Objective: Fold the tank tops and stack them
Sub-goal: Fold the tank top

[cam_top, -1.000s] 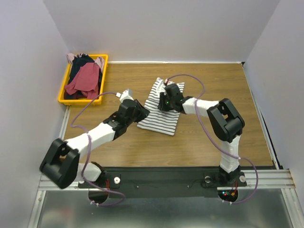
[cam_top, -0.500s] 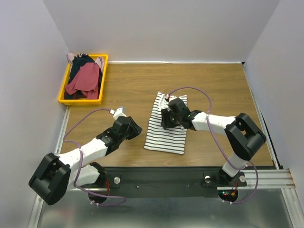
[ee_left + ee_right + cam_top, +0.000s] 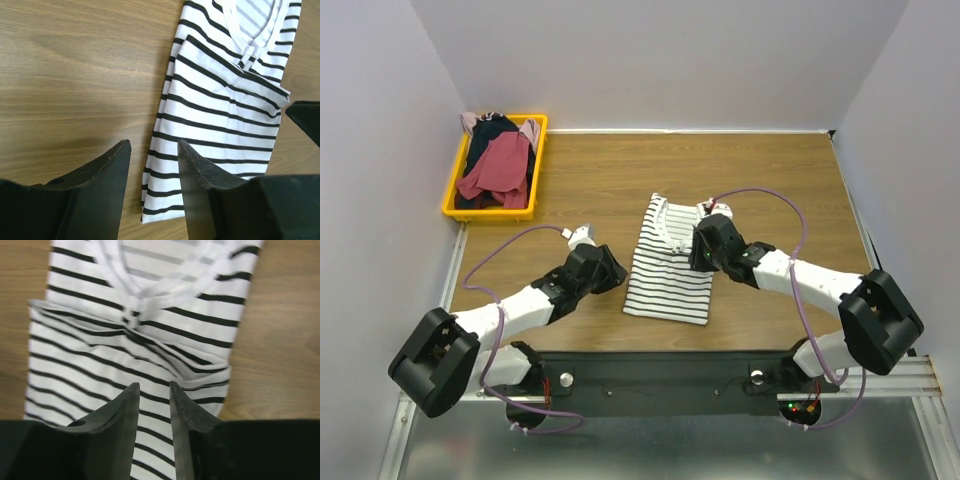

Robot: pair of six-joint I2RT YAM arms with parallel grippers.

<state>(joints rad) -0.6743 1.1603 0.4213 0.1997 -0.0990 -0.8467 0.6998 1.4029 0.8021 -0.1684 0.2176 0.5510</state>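
Wood-grain table (image 3: 780, 180) fills the floor of a white-walled booth. A yellow bin (image 3: 448, 210) at its far left corner holds a dark red tank top (image 3: 500, 165) heaped over darker ones. Near the middle lies the striped tank top (image 3: 665, 285), folded crosswise at full width, with its neckline away from the arms and the loose hem of its folded-up bottom across the chest. The left gripper (image 3: 610, 272) hovers low beside the panel's left edge, fingers a little apart and empty. The right gripper (image 3: 703, 248) hangs over the right side, its jaws parted by a narrow gap with nothing pinched. The crosswise fold is already made. For another fold, each gripper should pinch one corner of the same end through all layers and lift only slightly. Both should then travel together so the edges meet squarely, smoothing that hem.
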